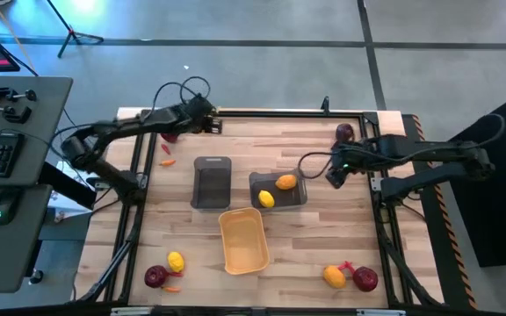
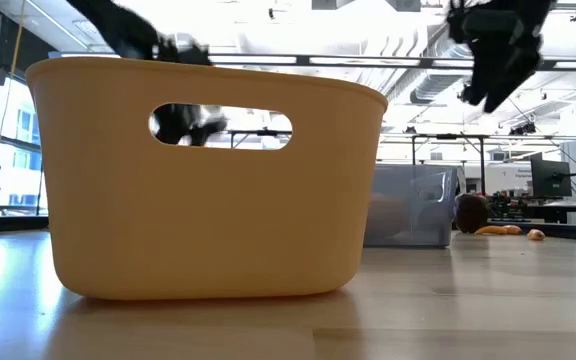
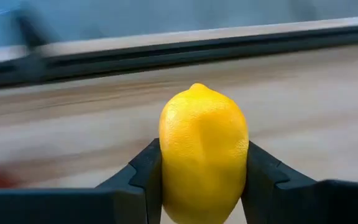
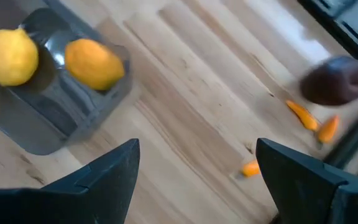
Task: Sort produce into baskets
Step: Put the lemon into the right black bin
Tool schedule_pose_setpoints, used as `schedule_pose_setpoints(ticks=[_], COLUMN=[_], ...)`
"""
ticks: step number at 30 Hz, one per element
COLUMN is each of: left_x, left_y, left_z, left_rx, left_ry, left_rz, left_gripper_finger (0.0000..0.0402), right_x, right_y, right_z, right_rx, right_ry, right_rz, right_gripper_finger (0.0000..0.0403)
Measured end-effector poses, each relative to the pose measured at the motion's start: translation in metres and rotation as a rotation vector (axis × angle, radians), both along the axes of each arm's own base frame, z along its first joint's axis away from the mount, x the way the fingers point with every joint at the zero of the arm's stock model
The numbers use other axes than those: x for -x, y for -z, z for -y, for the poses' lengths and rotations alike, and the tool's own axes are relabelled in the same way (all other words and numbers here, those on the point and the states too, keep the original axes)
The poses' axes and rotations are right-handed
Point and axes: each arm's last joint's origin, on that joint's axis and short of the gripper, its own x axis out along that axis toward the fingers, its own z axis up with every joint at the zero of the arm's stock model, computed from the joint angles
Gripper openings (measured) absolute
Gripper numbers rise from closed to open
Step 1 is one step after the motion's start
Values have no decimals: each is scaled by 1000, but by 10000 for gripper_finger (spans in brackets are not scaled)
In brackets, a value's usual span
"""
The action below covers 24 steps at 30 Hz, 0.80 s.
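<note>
Your left gripper [image 3: 204, 180] had its fingers [image 3: 142, 177] clamped on a lemon [image 3: 204, 155], one on each flank with the pointed end facing away from the wrist, a hold that looked meant to carry the lemon clear of the worktop [image 1: 323, 228] toward a bin. In the high view that gripper [image 1: 207, 121] sat near the far rail, and the lemon itself could not be made out there, hidden by the fingers around it. Your right gripper [image 4: 197, 180] hung with its fingers [image 4: 104, 171] wide apart and nothing between them. Ahead of them and to one side lay a grey bin [image 4: 55, 106] already holding a second lemon [image 4: 9, 57] and an orange [image 4: 94, 63], so yellow and orange pieces seemed to belong there. To the other side lay a dark red fruit [image 4: 337, 81] and small carrot pieces [image 4: 302, 114]. The other grey bin [image 1: 211, 182] and the yellow bin [image 1: 242, 239] looked empty from above. More produce waited at the near corners, a red fruit [image 1: 155, 276] and a yellow one [image 1: 175, 262] on the left. The low view was mostly blocked by the yellow bin's wall [image 2: 208, 190]. The dark blur behind its handle slot was too unclear to identify.
</note>
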Motion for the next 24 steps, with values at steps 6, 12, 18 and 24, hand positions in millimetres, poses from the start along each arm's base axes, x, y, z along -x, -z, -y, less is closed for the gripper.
schedule_pose_setpoints(ticks=[6, 12, 18, 24], left_x=[-42, -74, -104, -136], left_y=[-39, -34, -10, -7], left_z=[93, 178, 195, 188], left_rx=[-24, 31, 37, 25], left_ry=[315, 571, 607, 702], left_rz=[284, 403, 457, 436], left_gripper_finger=[127, 127, 146, 175], right_x=[33, 46, 42, 40], right_y=[-17, -24, -24, -23], right_z=[0, 0, 0, 0], right_rx=[15, 27, 38, 44], right_ry=[86, 116, 86, 68], right_rz=[125, 193, 193, 177], right_gripper_finger=[312, 312, 312, 312])
